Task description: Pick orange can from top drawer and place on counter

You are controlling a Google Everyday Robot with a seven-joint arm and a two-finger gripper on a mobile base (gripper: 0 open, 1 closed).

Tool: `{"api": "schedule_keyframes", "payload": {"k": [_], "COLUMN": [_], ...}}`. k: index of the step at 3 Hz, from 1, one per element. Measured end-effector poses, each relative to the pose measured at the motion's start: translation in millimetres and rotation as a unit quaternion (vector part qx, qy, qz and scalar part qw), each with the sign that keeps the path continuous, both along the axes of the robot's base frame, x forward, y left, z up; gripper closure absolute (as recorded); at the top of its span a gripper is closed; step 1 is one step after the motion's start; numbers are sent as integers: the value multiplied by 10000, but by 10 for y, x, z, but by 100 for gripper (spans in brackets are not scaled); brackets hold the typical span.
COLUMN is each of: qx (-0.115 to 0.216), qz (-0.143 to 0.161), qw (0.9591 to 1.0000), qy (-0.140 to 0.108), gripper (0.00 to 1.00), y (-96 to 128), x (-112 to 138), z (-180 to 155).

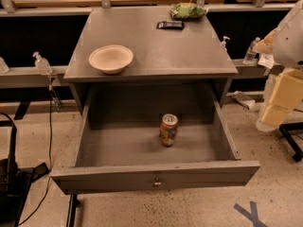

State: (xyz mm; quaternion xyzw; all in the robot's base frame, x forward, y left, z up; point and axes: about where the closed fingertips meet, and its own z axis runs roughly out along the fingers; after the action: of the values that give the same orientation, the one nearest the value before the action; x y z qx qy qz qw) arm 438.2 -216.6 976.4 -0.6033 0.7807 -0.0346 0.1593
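Pulled-out drawer (156,174): can (168,130) upright inside, right of drawer's middle. Above drawer, tabletop (156,46) with bowl (111,58). Jaws hang well right of drawer, apart from can; how wide, can't tell.

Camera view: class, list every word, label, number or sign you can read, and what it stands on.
Orange can: print too blurred to read.
Black packet on the counter: nothing legible.
"X": a blue tape cross on the floor.
Gripper: out of view; only the arm shows at right, no readable text.
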Motion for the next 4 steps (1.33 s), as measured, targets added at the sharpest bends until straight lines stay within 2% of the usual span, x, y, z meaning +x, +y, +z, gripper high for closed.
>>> {"api": "schedule_keyframes", "payload": {"k": [1, 2, 3, 4], "qx": [0, 173, 903, 1690], "qz": [0, 106, 556, 1089], "qw": [10000, 9998, 9942, 9795], "qy": [-1, -91, -156, -109], "gripper": [0, 0, 0, 0], "y": [0, 130, 719, 1515], "x": [0, 123, 367, 621], "z": [0, -83, -518, -1028]}}
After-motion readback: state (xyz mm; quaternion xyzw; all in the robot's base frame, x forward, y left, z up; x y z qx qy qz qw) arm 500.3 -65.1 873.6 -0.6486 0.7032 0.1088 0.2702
